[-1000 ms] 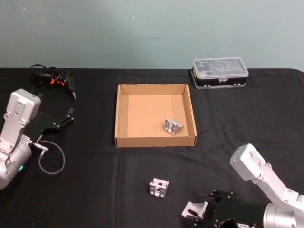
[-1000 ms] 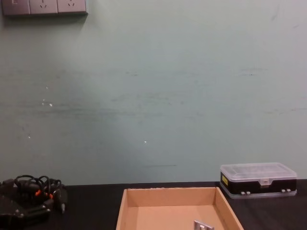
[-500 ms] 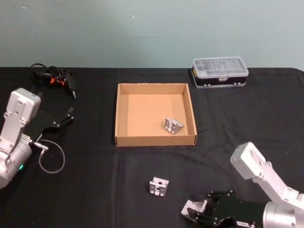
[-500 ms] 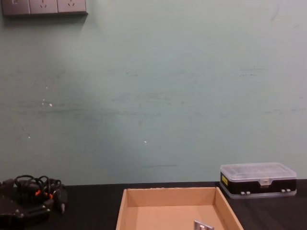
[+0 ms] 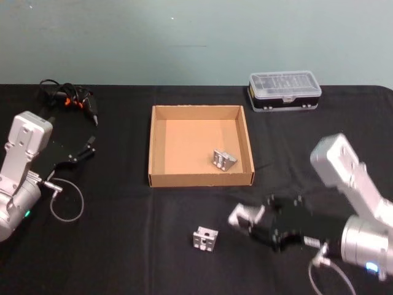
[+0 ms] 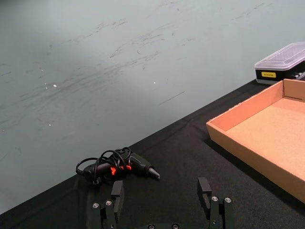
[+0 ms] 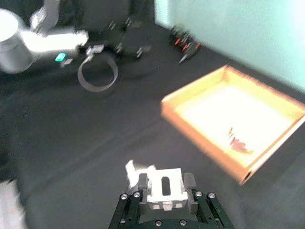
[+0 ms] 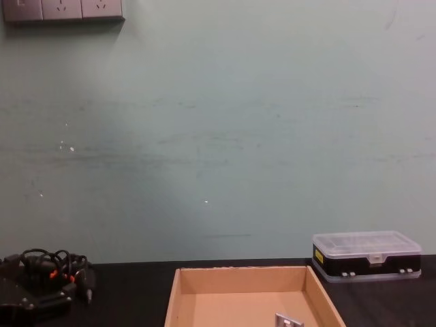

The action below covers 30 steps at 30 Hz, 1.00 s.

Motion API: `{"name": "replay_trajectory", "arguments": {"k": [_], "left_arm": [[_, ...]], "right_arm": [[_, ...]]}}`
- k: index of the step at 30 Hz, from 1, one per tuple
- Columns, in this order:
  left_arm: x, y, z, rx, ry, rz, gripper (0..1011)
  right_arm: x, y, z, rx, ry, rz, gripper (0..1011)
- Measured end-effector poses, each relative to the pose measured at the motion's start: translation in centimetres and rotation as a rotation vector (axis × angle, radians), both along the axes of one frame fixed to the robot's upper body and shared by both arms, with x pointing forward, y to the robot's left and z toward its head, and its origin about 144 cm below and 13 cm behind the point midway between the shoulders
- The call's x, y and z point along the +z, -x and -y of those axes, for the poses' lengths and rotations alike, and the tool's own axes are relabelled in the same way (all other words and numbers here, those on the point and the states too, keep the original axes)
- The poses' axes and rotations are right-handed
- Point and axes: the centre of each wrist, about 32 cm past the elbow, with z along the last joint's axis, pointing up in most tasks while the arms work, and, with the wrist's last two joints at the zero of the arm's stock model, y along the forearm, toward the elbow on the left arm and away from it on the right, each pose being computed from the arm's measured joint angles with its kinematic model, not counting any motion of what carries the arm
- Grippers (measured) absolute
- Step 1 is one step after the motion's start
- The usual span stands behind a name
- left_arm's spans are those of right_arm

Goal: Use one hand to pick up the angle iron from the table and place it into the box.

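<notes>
Before box (image 5: 200, 180), right gripper (image 5: 253, 225) clasping angle iron (image 5: 241, 215)

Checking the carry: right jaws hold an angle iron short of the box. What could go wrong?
1. The angle iron juts past the jaws of the right gripper; it may twist or slip.
2. The box's near wall lies ahead; a low path could clip it.
3. A second angle iron lies in the box near its right wall; a drop could hit it.
The left gripper is parked at left.
</notes>
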Motion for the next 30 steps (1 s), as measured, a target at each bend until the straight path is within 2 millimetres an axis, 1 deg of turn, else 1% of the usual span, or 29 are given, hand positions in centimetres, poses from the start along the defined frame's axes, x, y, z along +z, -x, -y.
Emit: {"name": "replay_trajectory", "arguments": {"k": [1,2,6,7,8,10,11,13,14,17,18,24,30], "left_arm": [[0.0,0.0,0.0,0.000,0.000,0.000,1011],[0.0,0.0,0.0,0.000,0.000,0.000,1011],[0.0,0.0,0.0,0.000,0.000,0.000,1011],[0.0,0.0,0.0,0.000,0.000,0.000,1011],[0.0,0.0,0.0,0.000,0.000,0.000,1011],[0.0,0.0,0.0,0.000,0.000,0.000,1011],[0.0,0.0,0.0,0.000,0.000,0.000,1011],[0.0,0.0,0.0,0.000,0.000,0.000,1012],[0.0,0.0,0.0,0.000,0.000,0.000,1011],[0.0,0.0,0.0,0.000,0.000,0.000,1011],[0.0,0.0,0.0,0.000,0.000,0.000,1011],[0.0,0.0,0.0,0.000,0.000,0.000,1011],[0.0,0.0,0.0,0.000,0.000,0.000,1011]], "right_arm": [[0.5,-0.7,-0.2,-0.010,-0.010,0.024,452],[0.5,-0.7,-0.2,-0.010,-0.010,0.024,452],[1.2,-3.0,-1.2,-0.024,-0.034,0.079,452],[1.2,-3.4,-1.3,-0.027,-0.036,0.084,452],[1.2,-4.3,-1.8,-0.029,-0.040,0.094,452],[1.2,-5.2,-2.3,-0.031,-0.044,0.100,452],[1.1,-6.2,-2.9,-0.027,-0.045,0.104,452],[0.9,-7.3,-3.5,-0.023,-0.047,0.104,452],[0.8,-8.2,-4.0,-0.020,-0.044,0.102,452],[0.5,-9.6,-4.8,-0.019,-0.039,0.097,452],[0.3,-10.4,-5.2,-0.020,-0.034,0.092,452],[-0.5,-13.0,-6.4,-0.027,-0.012,0.072,452],[-1.4,-14.6,-7.1,-0.027,-0.007,0.050,452]]}}
